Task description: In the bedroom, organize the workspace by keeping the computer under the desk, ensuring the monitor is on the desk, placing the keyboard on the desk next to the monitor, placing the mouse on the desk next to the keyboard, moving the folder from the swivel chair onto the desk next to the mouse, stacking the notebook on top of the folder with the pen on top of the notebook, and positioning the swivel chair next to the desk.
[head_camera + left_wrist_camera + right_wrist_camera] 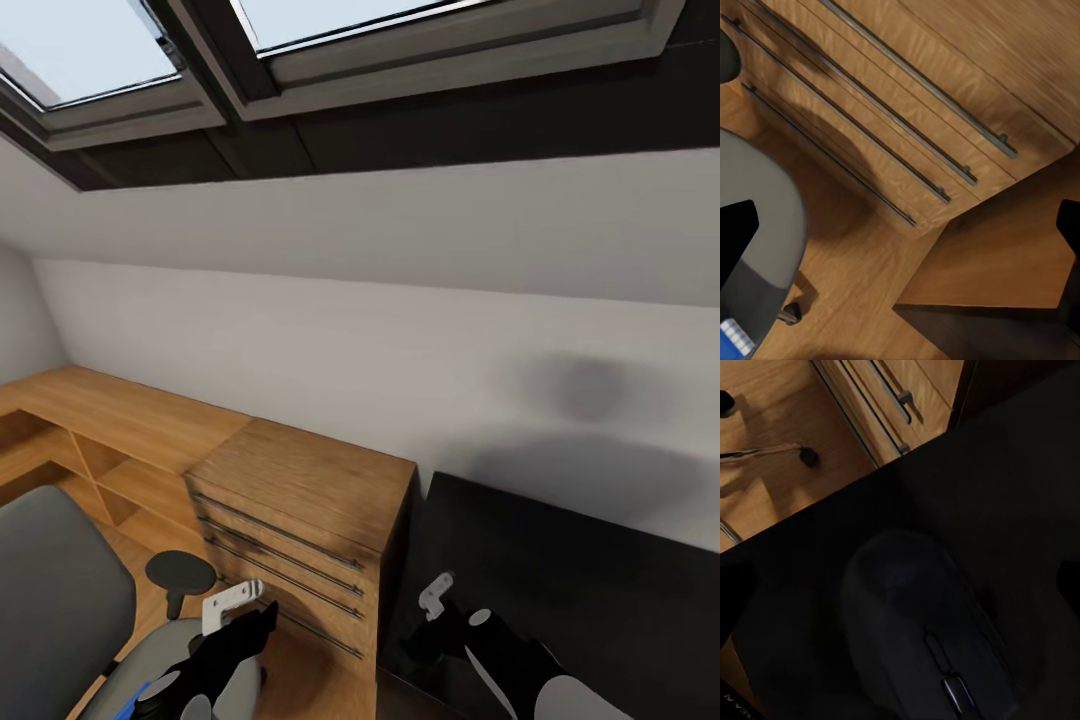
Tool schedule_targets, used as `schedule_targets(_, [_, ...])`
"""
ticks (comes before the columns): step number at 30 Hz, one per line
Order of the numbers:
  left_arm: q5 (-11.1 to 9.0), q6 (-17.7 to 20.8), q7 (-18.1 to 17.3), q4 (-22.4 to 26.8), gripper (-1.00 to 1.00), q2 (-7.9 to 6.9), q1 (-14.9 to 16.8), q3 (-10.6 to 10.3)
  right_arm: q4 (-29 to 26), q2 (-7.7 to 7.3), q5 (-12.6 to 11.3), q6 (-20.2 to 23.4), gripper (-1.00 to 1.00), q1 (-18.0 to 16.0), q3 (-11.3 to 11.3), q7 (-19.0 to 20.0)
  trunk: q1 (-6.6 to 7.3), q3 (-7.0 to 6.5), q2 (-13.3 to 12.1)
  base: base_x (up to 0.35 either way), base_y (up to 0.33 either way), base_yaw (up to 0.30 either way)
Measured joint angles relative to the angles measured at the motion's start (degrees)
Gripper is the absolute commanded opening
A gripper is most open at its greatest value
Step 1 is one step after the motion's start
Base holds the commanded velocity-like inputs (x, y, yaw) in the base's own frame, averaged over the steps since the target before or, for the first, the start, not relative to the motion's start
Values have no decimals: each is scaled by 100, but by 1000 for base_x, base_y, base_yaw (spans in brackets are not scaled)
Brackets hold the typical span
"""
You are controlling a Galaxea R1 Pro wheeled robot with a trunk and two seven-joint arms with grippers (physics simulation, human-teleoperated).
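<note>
- Looking down from the robot's head, 2 black arms reach forward under a sloped white wall with skylights.
- The left gripper (232, 603) hangs over the wooden floor between the grey padded swivel chair (60, 590) and a light wooden drawer cabinet (300, 520) with long metal handles. In the left wrist view its dark fingers sit wide apart at the frame sides with nothing between them, so it is spread and empty.
- A sliver of the flat bright blue folder (735, 337) lies on the chair's grey seat, at the seat's edge.
- The right gripper (434, 597) hovers above the near left corner of the glossy black desk (600, 560), just beside the cabinet.
- In the right wrist view, the small black rounded mouse (926, 630) rests on the desk top directly under the gripper, close to the desk's edge that faces the chair's chrome base. The fingers appear to sit wide at the frame sides, clear of the mouse, so this gripper looks released, holding nothing.
- Judgement: the mouse seems placed, and the folder is still to be fetched from the chair.
- Risk: the mouse lies near the edge, so a careless sideways pull of the right arm could knock it to the floor.
- Risk: the left arm sits tight between cabinet and chair; reaching for the folder could bump the armrest and roll the chair away.
</note>
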State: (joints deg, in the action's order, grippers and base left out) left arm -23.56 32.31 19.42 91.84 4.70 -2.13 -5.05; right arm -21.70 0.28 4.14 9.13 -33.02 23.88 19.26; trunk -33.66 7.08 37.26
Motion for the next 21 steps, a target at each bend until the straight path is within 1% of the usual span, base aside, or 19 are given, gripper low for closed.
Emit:
schedule_targets(1, [0, 0, 0, 0, 100, 1, 0, 0, -1, -2, 0, -2, 100, 0, 0, -3, -22, 18, 40, 0, 0, 0])
schedule_targets(2, [0, 0, 0, 0, 100, -2, 0, 1, -1, -65, 8, -127, 100, 0, -5, -21, -44, 36, 80, 0, 0, 0])
schedule_targets(4, [0, 0, 0, 0, 100, -4, 0, 0, 4, -100, 8, -192, 100, -1, -4, -25, -88, 72, 161, 0, 0, 0])
schedule_targets(14, [0, 0, 0, 0, 100, -4, 0, 9, 23, -108, 25, -152, 100, -2, -2, -55, -308, 252, 563, 0, 0, 0])
schedule_targets(21, [-4, 2, 0, 0, 100, -4, 0, 9, 73, -92, 34, -83, 100, -2, 25, -71, -309, 253, 564, 0, 0, 0])
